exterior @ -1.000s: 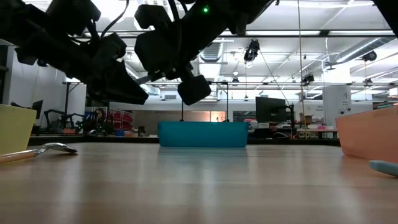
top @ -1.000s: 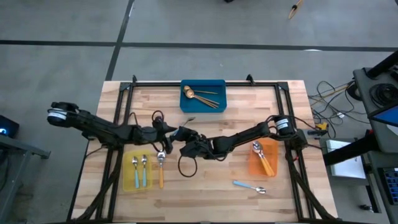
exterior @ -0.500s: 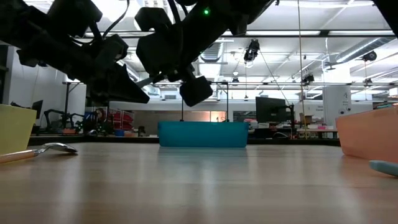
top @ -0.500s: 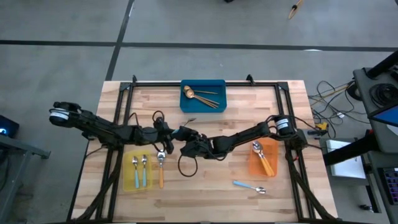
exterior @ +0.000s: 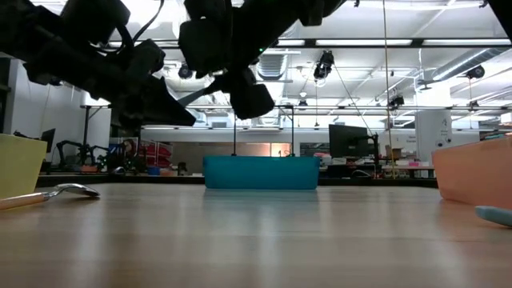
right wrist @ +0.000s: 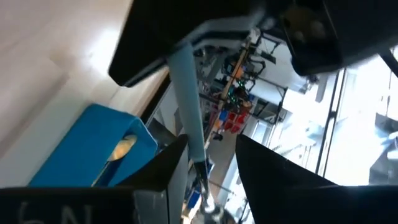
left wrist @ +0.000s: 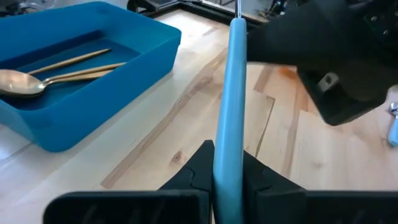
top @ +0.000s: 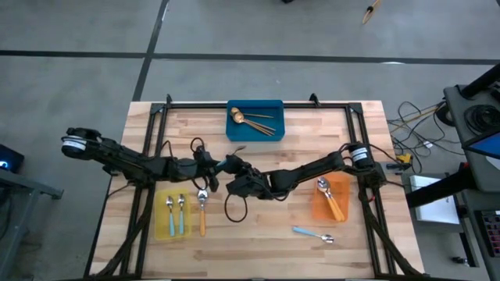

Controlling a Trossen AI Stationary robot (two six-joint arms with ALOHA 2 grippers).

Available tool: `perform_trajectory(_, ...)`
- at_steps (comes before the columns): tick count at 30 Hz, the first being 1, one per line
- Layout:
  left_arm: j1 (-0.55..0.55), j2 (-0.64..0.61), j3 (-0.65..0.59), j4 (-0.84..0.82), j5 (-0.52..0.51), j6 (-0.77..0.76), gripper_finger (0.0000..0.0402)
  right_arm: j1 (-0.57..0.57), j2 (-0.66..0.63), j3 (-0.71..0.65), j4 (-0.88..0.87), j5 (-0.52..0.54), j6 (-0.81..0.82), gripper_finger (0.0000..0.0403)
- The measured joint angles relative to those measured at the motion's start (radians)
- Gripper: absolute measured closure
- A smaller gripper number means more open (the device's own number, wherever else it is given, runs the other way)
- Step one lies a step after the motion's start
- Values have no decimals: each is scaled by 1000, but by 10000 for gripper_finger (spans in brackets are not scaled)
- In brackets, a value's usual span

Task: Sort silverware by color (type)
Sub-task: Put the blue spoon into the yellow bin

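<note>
A spoon with a light-blue handle is held in the air over the middle of the table, between my two grippers. My left gripper, reaching in from the table's left, is shut on its handle. My right gripper, coming from the right, is open. Its fingers stand on either side of the handle's far end. The spoon's bowl sticks out past the right gripper's fingers. My left gripper pinches the light-blue handle between its two fingers. They come nearly level from the table's left and lie along the handle, which sticks straight out ahead of them. The spoon is clear of the table. My right gripper: I cannot tell whether a finger touches the handle.
A blue bin with gold spoons stands at the far middle. A yellow bin at near left holds two blue-handled spoons. An orange bin sits at right. Loose spoons lie at near left and near right.
My right gripper has gone up a little beside the held spoon. The spoon and my left gripper have stayed where they were.
</note>
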Motion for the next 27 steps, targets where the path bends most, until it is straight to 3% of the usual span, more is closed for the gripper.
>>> perform_trajectory(7, 3, -11, -3, -5, -53, 11, 394, 8, -70, 1, 5, 81, 125, 274)
perform_trajectory(12, 3, -61, -4, -2, -58, 28, 394, 9, -149, -2, -58, 69, 385, 275)
perform_trajectory(17, 3, -155, -12, -6, -68, 74, 394, 5, -292, -38, -179, -95, 711, 288)
perform_trajectory(20, 3, -216, -19, -6, -70, 99, 394, 2, -375, -94, -166, -188, 821, 300)
perform_trajectory(23, -10, -272, -19, 1, -63, 138, 394, -8, -452, -174, -86, -306, 913, 312)
perform_trajectory(27, -40, -329, -18, 59, 10, 216, 394, -35, -522, -330, 154, -474, 1018, 318)
